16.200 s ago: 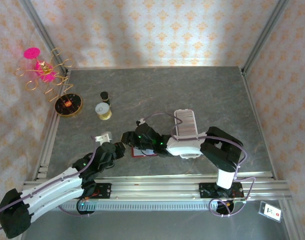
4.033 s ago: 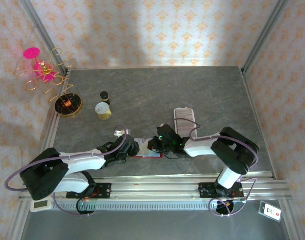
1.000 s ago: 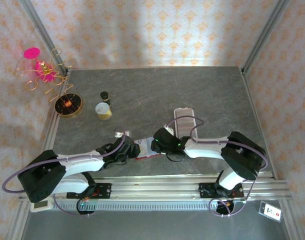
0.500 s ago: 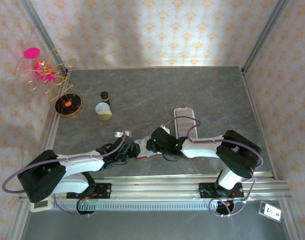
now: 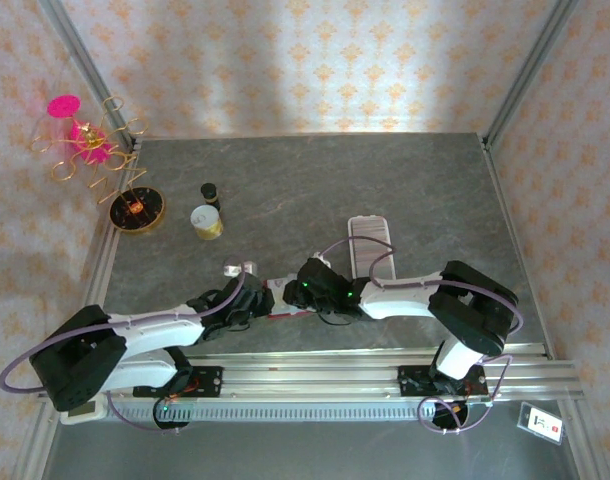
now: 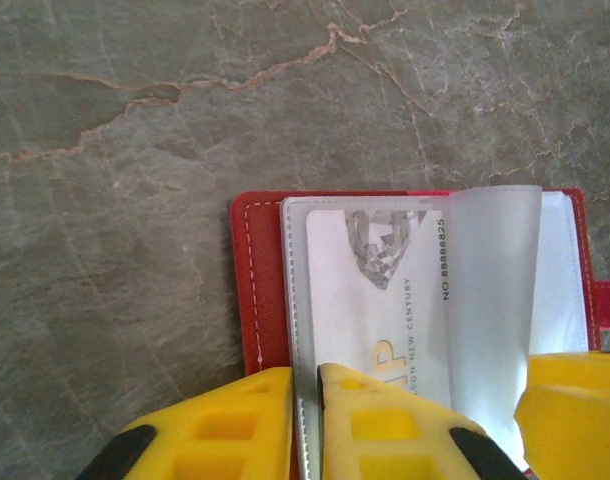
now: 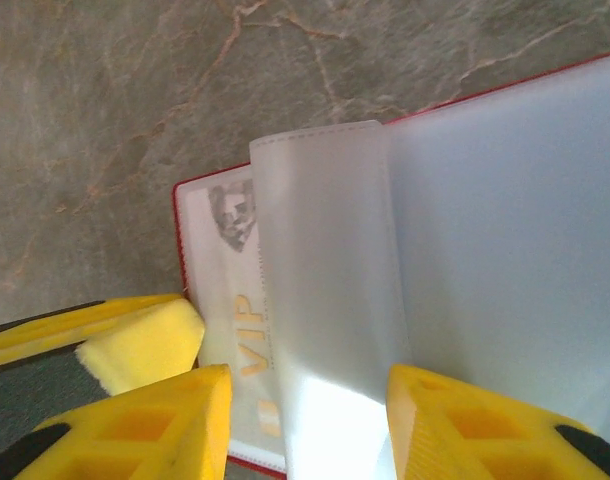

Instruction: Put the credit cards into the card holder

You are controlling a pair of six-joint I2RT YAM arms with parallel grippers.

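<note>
Small red leather-like card holder point(image 5: 288, 316) lies open on the grey marbled table point(image 5: 385, 180), near-centre, between the two gripper heads.

In the left wrist view its red cover point(image 6: 257, 290) shows at the left. A flat clear plastic sleeve point(image 6: 295, 300) lies on it, with a white VIP credit card point(image 6: 375, 320) inside, number printed along the right side.

Left gripper point(image 6: 305, 378) point(image 5: 263, 297): jaws almost closed, only a thin slit, pinching the near-left edge of that flat sleeve. Cannot tell if the card edge is nipped too.

A second translucent plastic leaf point(image 6: 490, 290) point(image 7: 325, 250) stands curled up from the holder, just right of the card point(image 7: 225, 300).

Right gripper point(image 7: 303, 385) point(image 5: 297, 292): jaws about half open, one yellow finger each side of the raised leaf with clear gaps, gripping nothing. One of its fingers point(image 6: 575, 395) shows at the near right in the left wrist view.

Well apart from the holder:
- White ribbed rectangular case point(image 5: 370, 240), just beyond the right arm.
- Small dark bottle point(image 5: 210, 191), far left.
- Yellowish jar with a white lid point(image 5: 206, 221), far left.
- Gold wire spiral stand with pink ornaments point(image 5: 90, 150), far left.
</note>
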